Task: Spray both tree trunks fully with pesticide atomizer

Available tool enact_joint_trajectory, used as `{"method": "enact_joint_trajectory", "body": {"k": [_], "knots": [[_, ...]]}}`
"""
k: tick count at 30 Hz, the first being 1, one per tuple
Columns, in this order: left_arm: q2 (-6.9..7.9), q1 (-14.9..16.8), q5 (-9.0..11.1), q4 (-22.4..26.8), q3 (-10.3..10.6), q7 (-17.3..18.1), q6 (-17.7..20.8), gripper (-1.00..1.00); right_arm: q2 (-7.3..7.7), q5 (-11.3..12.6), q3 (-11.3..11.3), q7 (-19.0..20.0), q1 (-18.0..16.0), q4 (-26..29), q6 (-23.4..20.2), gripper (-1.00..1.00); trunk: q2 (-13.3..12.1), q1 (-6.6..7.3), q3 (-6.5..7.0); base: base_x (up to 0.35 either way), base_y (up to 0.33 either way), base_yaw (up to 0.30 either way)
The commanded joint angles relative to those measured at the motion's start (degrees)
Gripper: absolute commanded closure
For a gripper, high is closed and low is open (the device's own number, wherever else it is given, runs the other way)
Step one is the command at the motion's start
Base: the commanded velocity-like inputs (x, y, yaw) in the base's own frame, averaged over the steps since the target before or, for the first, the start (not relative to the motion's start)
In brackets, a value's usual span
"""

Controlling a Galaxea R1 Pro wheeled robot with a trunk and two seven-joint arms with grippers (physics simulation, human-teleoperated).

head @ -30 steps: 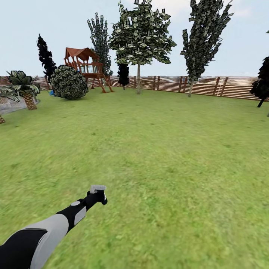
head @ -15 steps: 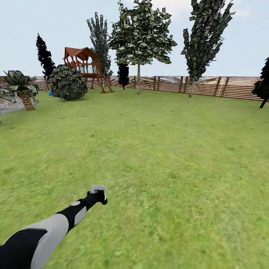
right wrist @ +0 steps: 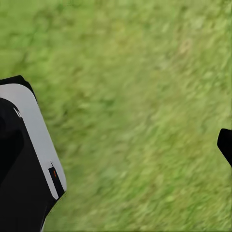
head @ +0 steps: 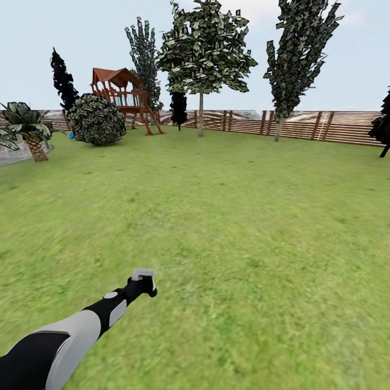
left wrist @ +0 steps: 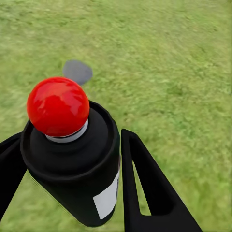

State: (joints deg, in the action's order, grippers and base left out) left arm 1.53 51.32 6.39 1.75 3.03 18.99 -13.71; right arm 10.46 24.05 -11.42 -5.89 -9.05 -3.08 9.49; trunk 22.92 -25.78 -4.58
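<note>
The left gripper (left wrist: 72, 183) is clenched around the atomizer (left wrist: 72, 159), its red button on top, held out low over the grass (head: 244, 227); of the right gripper I cannot tell if it is closed or released. The nearest tree (head: 201, 49) stands far away by the fence (head: 325, 125), so the robot is, I think, on its way there. The risk is that spray released from too far falls on the grass, or that the can slips between the fingers during driving.
</note>
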Motion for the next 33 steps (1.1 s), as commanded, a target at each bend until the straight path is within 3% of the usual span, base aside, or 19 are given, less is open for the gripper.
{"method": "enact_joint_trajectory", "body": {"k": [1, 33], "knots": [[-0.01, 0.00, 0.02, 0.01, -0.05, -0.01, 0.00, 1.00, 0.00, -0.01, 0.00, 0.00, 0.00, 0.00, 0.00, -1.00, 0.00, 0.00, 0.00, 0.350, 0.000, 0.000], [-0.01, 0.00, 0.02, 0.02, -0.05, 0.04, 0.00, 1.00, 0.00, 0.01, 0.00, 0.00, 0.00, 0.00, 0.00, -1.00, 0.00, 0.00, 0.00, 0.350, 0.000, 0.000]]}}
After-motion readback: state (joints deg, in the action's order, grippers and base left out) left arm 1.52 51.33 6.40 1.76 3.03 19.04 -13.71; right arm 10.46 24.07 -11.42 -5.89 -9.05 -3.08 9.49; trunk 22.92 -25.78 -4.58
